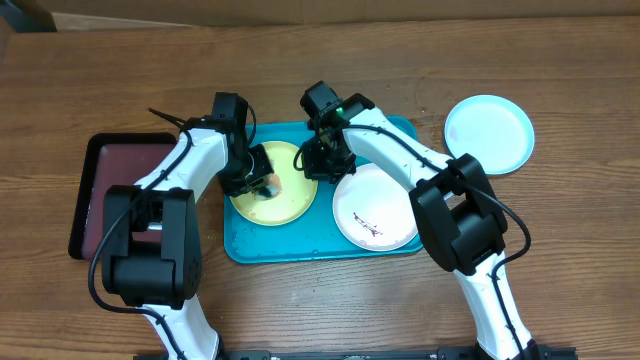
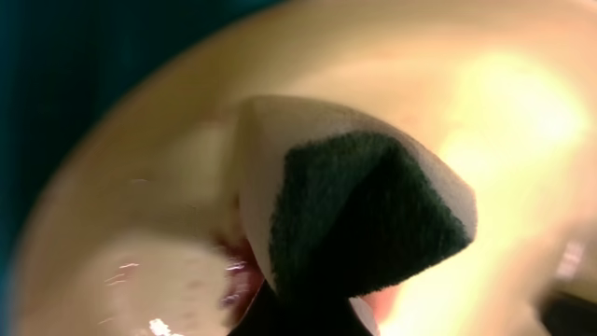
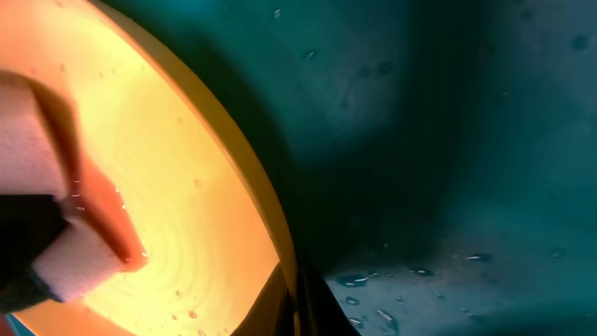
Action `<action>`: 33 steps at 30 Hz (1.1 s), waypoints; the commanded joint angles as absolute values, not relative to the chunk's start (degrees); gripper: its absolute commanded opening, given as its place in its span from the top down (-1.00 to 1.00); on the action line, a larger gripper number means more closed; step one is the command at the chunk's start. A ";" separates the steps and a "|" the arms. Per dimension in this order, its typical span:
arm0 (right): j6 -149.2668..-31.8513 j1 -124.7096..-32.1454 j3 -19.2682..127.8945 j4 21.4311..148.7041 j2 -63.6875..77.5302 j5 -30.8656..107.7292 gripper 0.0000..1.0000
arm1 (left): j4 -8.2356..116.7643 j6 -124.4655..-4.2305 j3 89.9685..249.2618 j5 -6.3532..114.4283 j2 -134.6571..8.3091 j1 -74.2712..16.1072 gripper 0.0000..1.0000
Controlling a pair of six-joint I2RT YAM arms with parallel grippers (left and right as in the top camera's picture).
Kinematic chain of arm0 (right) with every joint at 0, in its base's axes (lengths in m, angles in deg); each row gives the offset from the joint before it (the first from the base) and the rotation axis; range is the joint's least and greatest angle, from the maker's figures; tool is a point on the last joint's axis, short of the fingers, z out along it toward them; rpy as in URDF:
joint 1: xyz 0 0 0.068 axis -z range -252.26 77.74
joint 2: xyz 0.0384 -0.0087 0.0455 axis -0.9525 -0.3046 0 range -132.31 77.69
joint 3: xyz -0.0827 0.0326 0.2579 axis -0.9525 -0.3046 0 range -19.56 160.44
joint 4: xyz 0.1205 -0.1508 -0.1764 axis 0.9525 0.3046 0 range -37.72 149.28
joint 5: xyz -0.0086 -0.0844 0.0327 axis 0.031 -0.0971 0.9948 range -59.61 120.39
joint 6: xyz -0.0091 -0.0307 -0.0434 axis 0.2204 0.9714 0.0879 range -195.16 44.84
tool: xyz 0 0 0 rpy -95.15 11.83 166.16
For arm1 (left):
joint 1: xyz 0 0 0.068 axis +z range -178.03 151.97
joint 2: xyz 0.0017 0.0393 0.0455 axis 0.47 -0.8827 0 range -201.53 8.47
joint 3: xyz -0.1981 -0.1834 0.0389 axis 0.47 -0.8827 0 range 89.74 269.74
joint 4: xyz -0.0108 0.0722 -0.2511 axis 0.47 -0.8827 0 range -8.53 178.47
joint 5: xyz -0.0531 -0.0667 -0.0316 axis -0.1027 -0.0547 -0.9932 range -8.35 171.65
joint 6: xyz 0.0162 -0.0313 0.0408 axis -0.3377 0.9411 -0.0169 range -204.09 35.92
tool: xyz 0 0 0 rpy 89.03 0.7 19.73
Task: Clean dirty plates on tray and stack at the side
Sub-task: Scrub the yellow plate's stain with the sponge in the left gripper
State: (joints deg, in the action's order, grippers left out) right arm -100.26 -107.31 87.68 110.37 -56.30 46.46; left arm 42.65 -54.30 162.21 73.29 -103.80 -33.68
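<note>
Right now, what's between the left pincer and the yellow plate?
A white sponge with a dark face, against the yellow plate; the left wrist view shows it.

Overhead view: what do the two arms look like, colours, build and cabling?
Both the left arm and right arm have white rounded links between bulky black joint housings, with black wrist ends. Thin black cables loop alongside each arm. A small green light glows on the right arm's wrist. No lettering is readable.

The turquoise tray (image 1: 300,248) is holding a yellow-green plate (image 1: 270,200) and a white plate (image 1: 375,207) streaked red-brown; the pale blue plate (image 1: 489,133) is lying on the brown surface (image 1: 580,250).
</note>
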 commanded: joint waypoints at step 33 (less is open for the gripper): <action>-100.94 -106.55 87.52 110.13 -56.63 43.34 0.93 | 41.36 -58.22 171.08 63.70 -106.61 -35.56 0.91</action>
